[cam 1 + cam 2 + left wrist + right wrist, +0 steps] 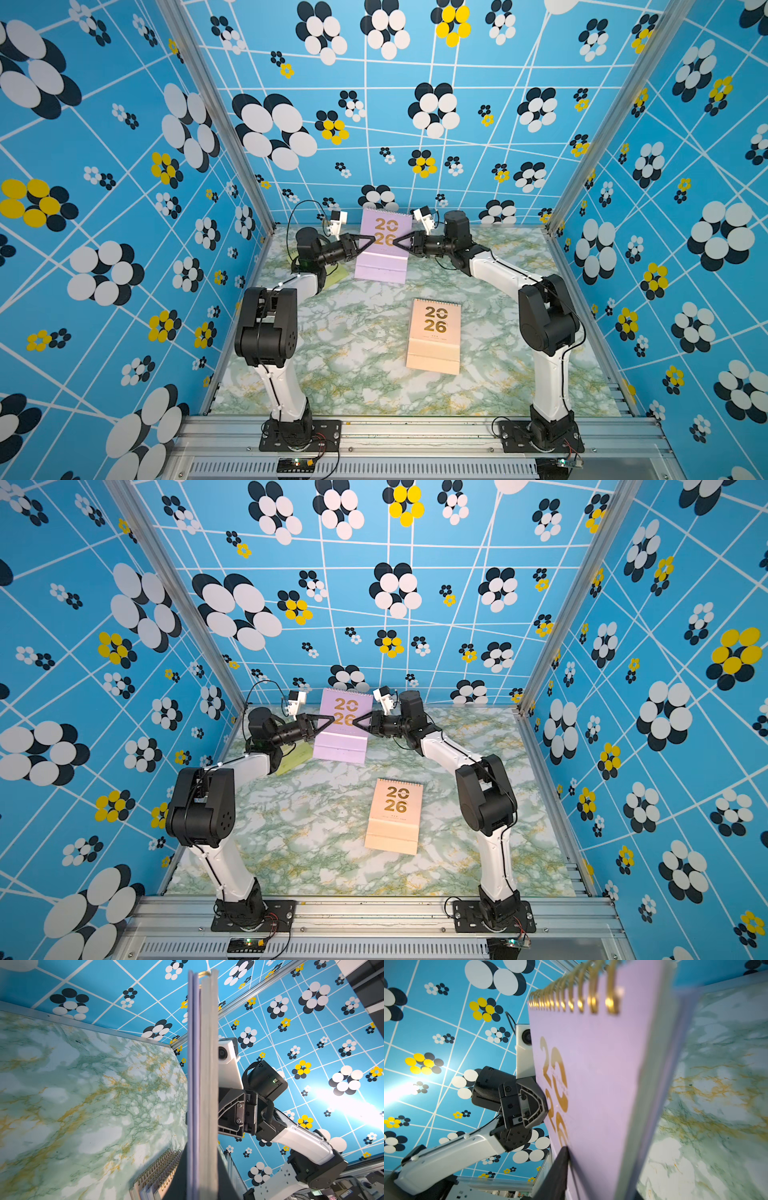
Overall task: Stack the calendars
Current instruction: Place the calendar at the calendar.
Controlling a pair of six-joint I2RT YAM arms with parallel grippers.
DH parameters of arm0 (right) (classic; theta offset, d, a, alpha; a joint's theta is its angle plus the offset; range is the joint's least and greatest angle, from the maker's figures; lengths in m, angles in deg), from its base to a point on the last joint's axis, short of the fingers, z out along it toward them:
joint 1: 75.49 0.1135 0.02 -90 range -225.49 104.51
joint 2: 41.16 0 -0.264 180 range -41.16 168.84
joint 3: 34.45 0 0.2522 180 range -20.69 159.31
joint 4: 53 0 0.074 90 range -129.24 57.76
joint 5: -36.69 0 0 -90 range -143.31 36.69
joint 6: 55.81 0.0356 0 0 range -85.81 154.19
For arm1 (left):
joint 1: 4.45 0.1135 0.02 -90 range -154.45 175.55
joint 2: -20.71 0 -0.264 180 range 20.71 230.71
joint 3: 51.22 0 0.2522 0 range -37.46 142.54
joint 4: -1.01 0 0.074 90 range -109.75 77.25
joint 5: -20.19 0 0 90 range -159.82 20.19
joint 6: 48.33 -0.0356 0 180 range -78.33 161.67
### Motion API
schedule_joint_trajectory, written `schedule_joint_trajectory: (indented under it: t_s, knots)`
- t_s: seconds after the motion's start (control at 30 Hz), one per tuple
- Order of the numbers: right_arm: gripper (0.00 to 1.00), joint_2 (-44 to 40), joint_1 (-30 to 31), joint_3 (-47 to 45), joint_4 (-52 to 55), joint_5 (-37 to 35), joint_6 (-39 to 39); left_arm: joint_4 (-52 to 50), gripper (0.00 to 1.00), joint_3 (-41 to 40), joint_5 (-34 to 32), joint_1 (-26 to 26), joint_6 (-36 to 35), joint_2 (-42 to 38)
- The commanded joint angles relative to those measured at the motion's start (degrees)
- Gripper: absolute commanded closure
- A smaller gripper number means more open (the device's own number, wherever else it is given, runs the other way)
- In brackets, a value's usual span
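Lilac calendar (386, 226), gold "2026" facing up, hangs at the rear centre of the table (353, 365), pinched at its left edge between the grippers. Both top views show only its face. The left wrist view shows the calendar (202, 1084) edge-on, lilac cover over grey pages, clear of the marble surface. Beneath it in that view a stack (155, 1176) of spiral-bound calendars lies on the table. That stack is at front centre in the top views. The right wrist view shows the calendar (602, 1084) close up, with a gold coil along one edge. On the left edge the left gripper (372, 240) is closed, and the right wrist view shows this left gripper (543, 1103) clamped there. On the right edge the right gripper (395, 243) is closing. One finger (560, 1167) lies against the cover; its partner is hidden behind the calendar. Flat on top of the stack at front centre lies the peach calendar (434, 336), well apart from both arms. At rear left lies the green calendar (336, 276), mostly covered by the left forearm, with only a corner showing. Both arms stand up from the front rail, bend at raised elbows and reach inward. Their wrists are level and their fingertips point at each other across the calendar.
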Motion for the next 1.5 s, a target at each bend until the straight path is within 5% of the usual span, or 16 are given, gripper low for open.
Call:
schedule_joint_trajectory:
  t_s: [0.0, 0.2, 0.3, 0.43, 0.5, 0.63, 0.97, 1.47]
  knots:
    - [0.81, 1.76, 1.30, 1.57, -1.28, -0.68, 0.40, 5.43, 1.00, 0.33, 3.54, -1.47, 0.88, -1.47]
    - [1.00, 0.94, 1.84, 1.58, -1.28, -0.62, 0.75, 2.21, 1.00, 0.88, 3.80, -1.80, -1.58, -1.99]
    - [1.00, -0.47, 1.77, 0.85, 0.40, -1.97, -0.32, 0.58, 0.93, 1.03, 3.74, -1.86, -2.61, -2.32]
    - [1.00, -5.34, 1.04, -0.62, 8.37, -6.96, -5.56, -3.69, 0.68, 1.23, 3.20, -1.80, -5.86, -3.25]
    - [1.00, -9.05, -0.28, -4.21, 9.49, -8.54, -6.22, -7.54, 0.42, 1.28, 2.51, -1.83, -8.78, -4.03]
    - [1.00, -16.74, -3.55, -8.97, 14.66, -12.31, -8.12, -14.32, 0.15, 1.64, 0.74, -1.79, -14.47, -5.58]
    - [1.00, -30.93, -7.48, -23.98, 28.54, -9.81, -7.57, -48.04, 0.07, 7.56, -14.85, -4.65, -37.57, -9.24]
    - [1.00, -44.56, -7.57, -46.03, 22.32, -3.78, -0.14, -51.35, 0.05, 6.52, -20.11, -11.57, -42.17, -11.20]
